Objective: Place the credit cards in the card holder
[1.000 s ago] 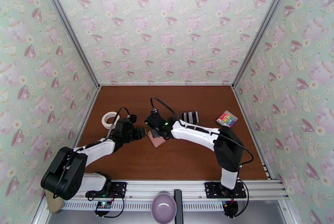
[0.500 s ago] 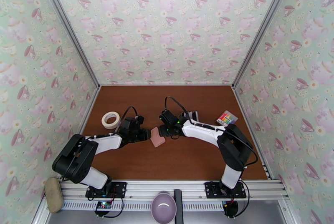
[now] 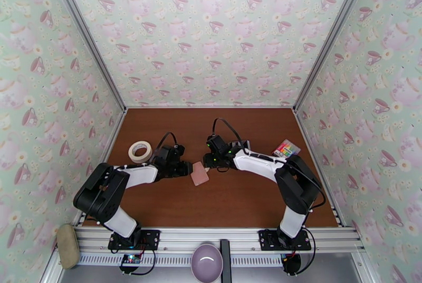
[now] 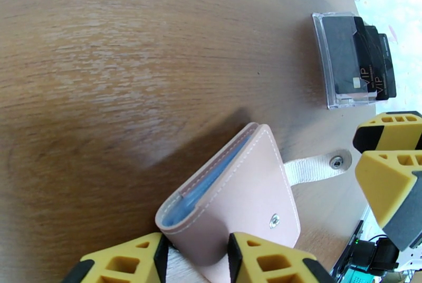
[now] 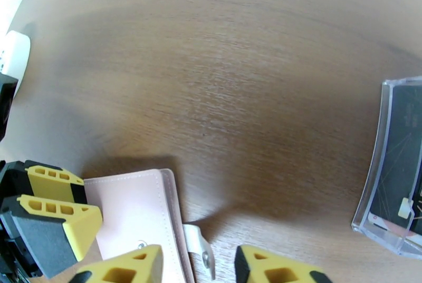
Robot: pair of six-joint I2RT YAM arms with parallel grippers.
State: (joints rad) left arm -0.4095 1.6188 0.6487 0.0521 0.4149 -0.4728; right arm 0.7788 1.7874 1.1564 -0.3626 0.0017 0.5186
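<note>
Bowl (image 3: 207,262): sitting on the rail between the two arm bases, nearest the camera.
Left gripper (image 4: 195,250): clamping the near end of the card holder (image 4: 240,194), finger bodies running off the bottom of the left wrist view.
Card holder: hanging tilted over its own shadow near the middle of the brown table (image 3: 232,205), folded over, blue lining peeking out at the open edge. Contents and underside lying hidden.
Snap tab (image 4: 316,165): sticking out toward the right arm, reaching into the gap of the right gripper.
Right gripper (image 5: 198,255): standing spread on either side of the tab, pads touching nothing, finger bodies being cropped at the bottom of the right wrist view.
Credit cards (image 4: 364,62): standing in a clear stand (image 4: 319,57) just beyond the holder and apart from it. Being mostly covered by the right forearm from above, and cut by the frame edge in the right wrist view. Count hard to make out.
Tape roll (image 3: 140,151): lying near the left wall, beside the left arm.
Rainbow block (image 3: 286,149): lying close to the right wall.
Open room: spreading as wide wood from the holder toward the bases, and from the stand toward the back wall.
</note>
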